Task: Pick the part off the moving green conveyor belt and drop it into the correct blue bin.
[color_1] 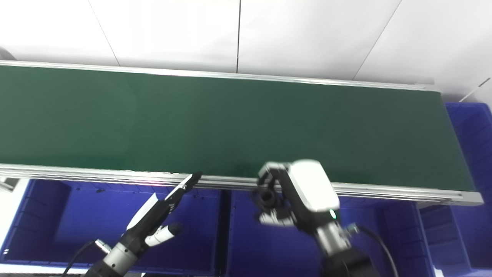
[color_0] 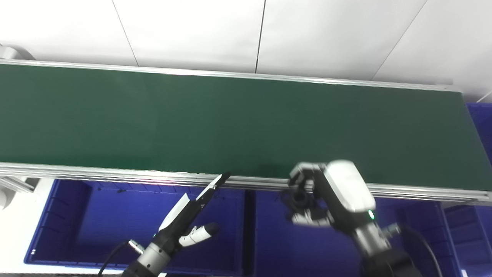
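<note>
The green conveyor belt [color_0: 230, 119] runs across the picture and carries nothing that I can see. My right hand [color_0: 326, 194] hangs just off the belt's near rail, over the middle blue bin [color_0: 269, 246]. Its fingers are curled round a small black ring-shaped part [color_0: 299, 200]. It also shows in the right eye view [color_1: 267, 199]. My left hand [color_0: 192, 213] is open and empty, fingers straight and pointing up toward the rail, over the left blue bin [color_0: 96, 223].
A silver rail [color_0: 115, 175] edges the belt's near side. A third blue bin [color_0: 469, 231] sits at the right, and another blue bin [color_1: 469, 127] stands past the belt's right end. White wall panels lie behind the belt.
</note>
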Robot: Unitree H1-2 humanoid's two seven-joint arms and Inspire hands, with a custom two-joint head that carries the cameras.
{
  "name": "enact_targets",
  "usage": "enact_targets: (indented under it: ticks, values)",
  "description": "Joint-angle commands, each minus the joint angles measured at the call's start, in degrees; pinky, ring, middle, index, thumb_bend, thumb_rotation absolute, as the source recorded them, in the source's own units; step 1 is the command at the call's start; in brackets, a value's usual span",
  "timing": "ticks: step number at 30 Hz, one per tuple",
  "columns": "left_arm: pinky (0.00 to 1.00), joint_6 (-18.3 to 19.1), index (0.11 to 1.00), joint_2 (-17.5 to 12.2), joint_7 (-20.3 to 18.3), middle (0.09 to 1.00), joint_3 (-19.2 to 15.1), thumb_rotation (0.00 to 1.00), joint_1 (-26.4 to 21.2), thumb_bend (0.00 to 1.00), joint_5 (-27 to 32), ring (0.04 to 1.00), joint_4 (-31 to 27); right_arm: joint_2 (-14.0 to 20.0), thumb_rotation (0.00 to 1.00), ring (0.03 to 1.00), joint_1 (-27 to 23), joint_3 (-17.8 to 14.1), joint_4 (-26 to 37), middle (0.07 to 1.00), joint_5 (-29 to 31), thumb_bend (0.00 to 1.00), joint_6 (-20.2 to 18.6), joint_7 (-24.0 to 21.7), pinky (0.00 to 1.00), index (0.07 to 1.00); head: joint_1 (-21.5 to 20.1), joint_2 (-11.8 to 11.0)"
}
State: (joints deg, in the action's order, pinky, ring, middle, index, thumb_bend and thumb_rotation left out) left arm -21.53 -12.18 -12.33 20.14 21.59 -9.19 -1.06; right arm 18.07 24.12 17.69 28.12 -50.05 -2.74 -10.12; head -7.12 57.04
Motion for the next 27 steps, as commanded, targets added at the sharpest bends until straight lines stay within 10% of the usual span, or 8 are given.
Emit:
enact_targets:
  ticks: [1, 11, 17, 19, 27]
  values:
    - [1.00, 0.5, 1.000, 0.0, -0.4, 1.000, -0.4, 0.96, -0.5, 0.77, 0.9, 1.000, -1.4, 0.7, 0.00, 0.251, -0.3, -1.1, -0.9, 0.398, 2.6, 0.52, 2.4, 1.0, 0.19, 0.499, 0.0, 0.2]
    - [1.00, 3.2, 1.000, -1.3, -2.9, 1.000, -1.5, 0.95, -1.5, 0.73, 3.5, 1.000, -3.3, -0.7, 0.00, 0.298, -4.0, -0.6, -11.1, 0.407, 3.5, 0.52, -2.4, -3.2, 0.22, 0.506, -3.4, 2.9]
    - [1.00, 3.9, 1.000, -1.9, -3.6, 1.000, -2.1, 0.95, -1.6, 0.74, 3.8, 1.000, -4.0, -0.4, 0.00, 0.455, -8.1, 2.9, -12.2, 0.465, -0.7, 0.51, -9.8, -13.9, 0.37, 0.516, -5.3, 3.2]
    - [1.00, 3.7, 1.000, -2.0, -3.9, 1.000, -2.3, 0.95, -1.6, 0.73, 4.0, 1.000, -3.9, 0.5, 0.43, 0.814, -9.8, 4.6, -12.4, 0.829, -2.0, 0.49, -12.2, -19.2, 0.75, 0.812, -5.6, 3.3]
    - [1.00, 2.7, 1.000, -1.9, -4.3, 1.000, -2.6, 0.95, -2.0, 0.74, 3.6, 1.000, -2.9, 0.1, 0.78, 0.997, -9.8, 4.6, -10.2, 0.996, -1.5, 0.57, -15.6, -21.8, 0.97, 0.968, -5.2, 2.6]
